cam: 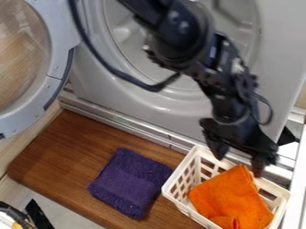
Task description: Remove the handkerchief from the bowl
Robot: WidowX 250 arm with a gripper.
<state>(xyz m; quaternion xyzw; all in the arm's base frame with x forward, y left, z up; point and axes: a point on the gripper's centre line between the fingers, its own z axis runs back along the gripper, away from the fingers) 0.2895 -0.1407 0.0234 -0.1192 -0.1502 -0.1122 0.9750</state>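
Looks like the gripper (pixel 239 163) is held above the white slotted basket (pixel 169 191), fingertips spread apart, presumably so the orange cloth (pixel 230 197) can be pinched and lifted out.

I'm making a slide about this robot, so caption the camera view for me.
Open gripper above a white basket with an orange cloth inside, a purple towel on the wood alongside.

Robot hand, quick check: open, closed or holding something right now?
Hand: open, its fingers apart near the upper end of the orange cloth in the white basket, not closed on it.
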